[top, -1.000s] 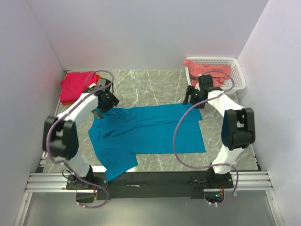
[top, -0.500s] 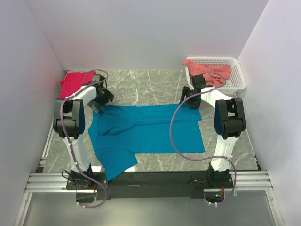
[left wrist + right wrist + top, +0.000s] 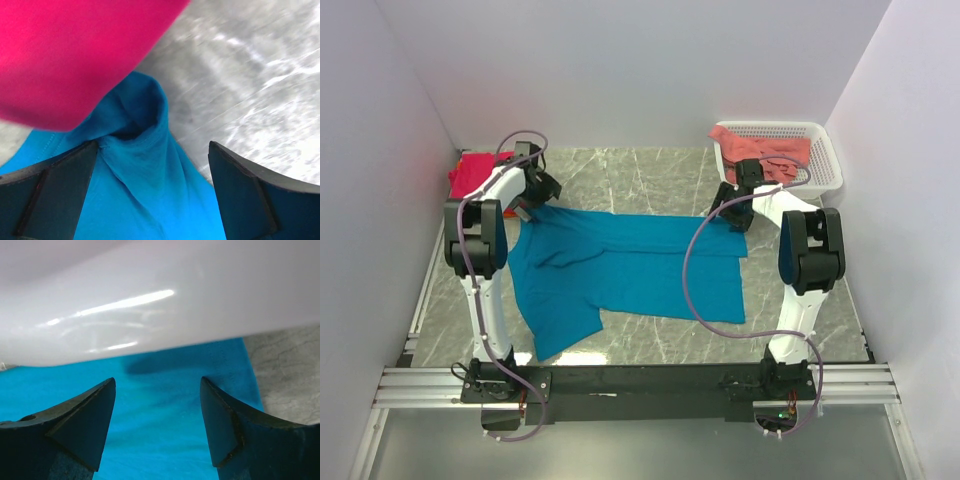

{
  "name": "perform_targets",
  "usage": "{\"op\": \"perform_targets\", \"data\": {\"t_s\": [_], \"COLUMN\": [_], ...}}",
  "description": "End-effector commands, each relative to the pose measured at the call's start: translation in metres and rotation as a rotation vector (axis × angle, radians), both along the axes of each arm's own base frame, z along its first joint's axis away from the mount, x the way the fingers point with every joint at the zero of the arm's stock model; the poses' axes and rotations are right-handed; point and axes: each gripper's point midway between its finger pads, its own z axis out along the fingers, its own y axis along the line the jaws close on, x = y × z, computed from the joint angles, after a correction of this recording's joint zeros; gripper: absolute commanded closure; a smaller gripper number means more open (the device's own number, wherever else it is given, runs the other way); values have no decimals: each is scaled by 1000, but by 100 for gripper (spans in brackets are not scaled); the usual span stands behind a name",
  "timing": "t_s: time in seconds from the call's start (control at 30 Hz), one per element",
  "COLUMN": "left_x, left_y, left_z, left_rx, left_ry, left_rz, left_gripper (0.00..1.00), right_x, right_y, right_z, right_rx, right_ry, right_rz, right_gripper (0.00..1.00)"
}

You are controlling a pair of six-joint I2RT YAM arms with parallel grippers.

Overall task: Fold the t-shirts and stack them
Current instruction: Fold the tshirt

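Teal-blue t-shirt lies spread on the marble counter, its far side already folded over: the left jaws gape wide over its far-left corner, the right jaws stand open over its far-right corner, neither gripping cloth. Next both likely must pinch those corners. Just beyond that right corner, the white mesh basket holds a salmon-pink t-shirt.

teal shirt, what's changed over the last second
The left arm reached toward the far side, and the teal shirt slid that way with the left gripper and right gripper at its far corners. Its sleeve no longer hangs over the near rail. Both grippers stand open. The magenta shirt, basket and salmon shirt stayed put.
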Motion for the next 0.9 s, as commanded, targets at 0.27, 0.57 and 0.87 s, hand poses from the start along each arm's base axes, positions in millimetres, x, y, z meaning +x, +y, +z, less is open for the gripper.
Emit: {"op": "perform_targets", "data": {"t_s": [0.27, 0.57, 0.87], "left_x": [7, -81, -270], "left_y": [-2, -12, -49], "left_z": [32, 101, 54], "left_rx": [10, 70, 10], "left_ry": [-42, -88, 147], "left_rz": [-43, -8, -113], "left_gripper": [1, 1, 1], "right_x": [17, -20, -79], "right_y": [-3, 22, 15], "right_z": [48, 98, 94], "right_rx": [-95, -54, -6], "right_ry": [-132, -254, -265], "right_rz": [73, 79, 13], "right_gripper": [24, 23, 22]}}
